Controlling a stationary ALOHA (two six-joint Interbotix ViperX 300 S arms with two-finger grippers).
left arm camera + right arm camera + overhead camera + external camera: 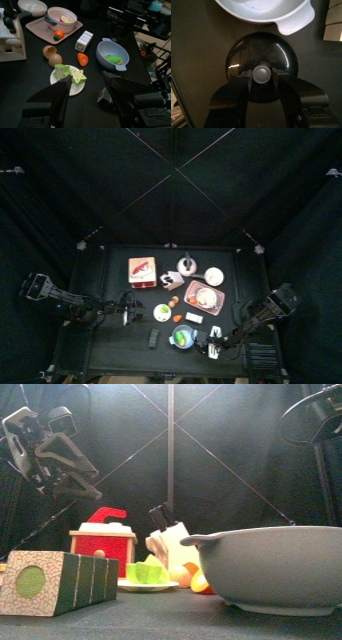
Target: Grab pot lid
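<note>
The pot lid [261, 57] is a dark glossy dome with a silver knob [261, 74], lying flat on the black table next to the grey pot [264, 10]. My right gripper [262, 82] hangs right over it, open, one jaw on each side of the knob. In the top view this gripper [217, 336] sits at the table's front right, beside the pot [183, 337]. My left gripper [85, 97] is open with nothing between its jaws, hovering near the plate of cut fruit [70, 77] at the table's left [127, 313].
Close by stand a pink tray with bowls [205, 296], a red-and-white box [140, 269], a knife block [167, 539], a patterned box [54, 584] and loose toy food [81, 59]. In the front view the grey pot [274, 569] looms large at the right.
</note>
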